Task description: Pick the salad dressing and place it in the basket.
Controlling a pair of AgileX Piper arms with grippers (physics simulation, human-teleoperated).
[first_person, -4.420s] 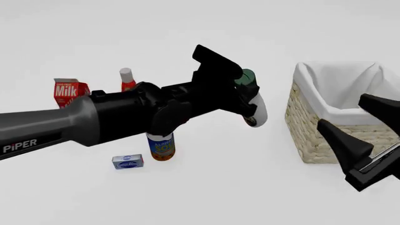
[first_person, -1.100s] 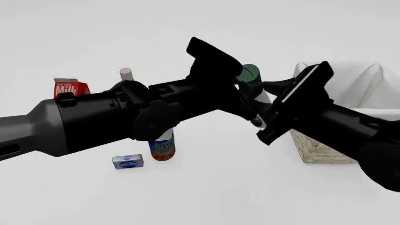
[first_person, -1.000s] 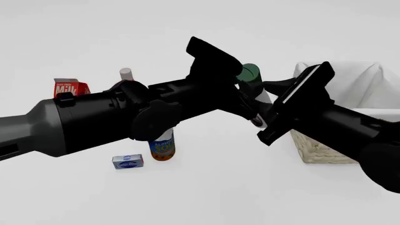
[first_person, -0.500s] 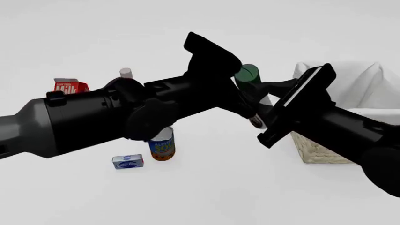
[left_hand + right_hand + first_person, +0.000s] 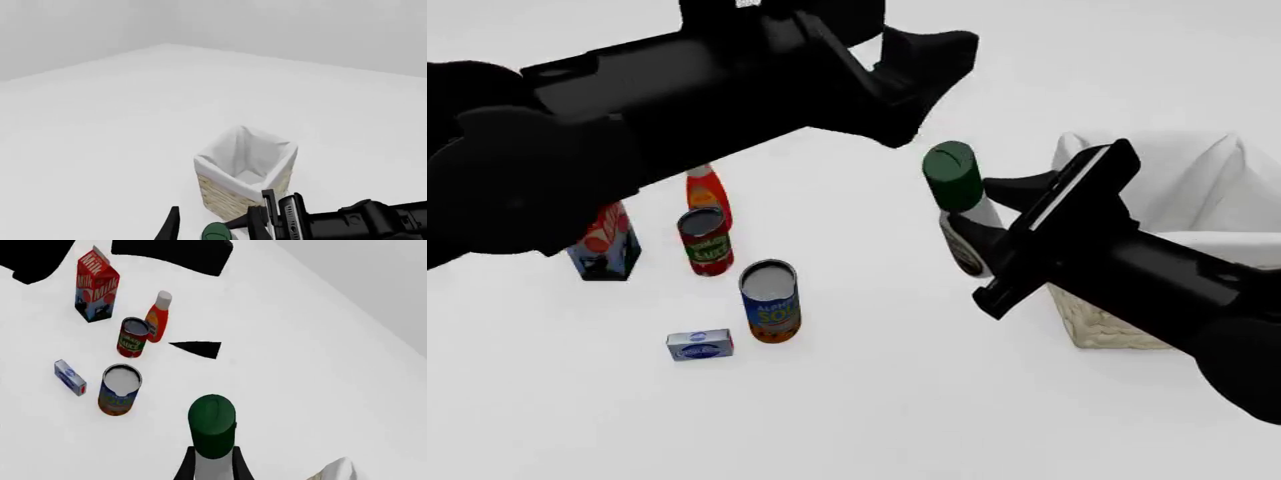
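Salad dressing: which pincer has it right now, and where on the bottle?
The right pincer holds the salad dressing, fingers clamped on the whitish body just below the green cap. The left pincer is above it, apart from the bottle, holding nothing.

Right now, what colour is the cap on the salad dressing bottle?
Dark green cap on the salad dressing bottle; clearest in the right wrist view.

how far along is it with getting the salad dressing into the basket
Done: the salad dressing is off the table, pinched between the right gripper fingers below its green cap. The left gripper is raised clear of it, fingers apart. In hand: the bottle hangs beside the basket, not over it. Left: carry it across the cloth rim and release.
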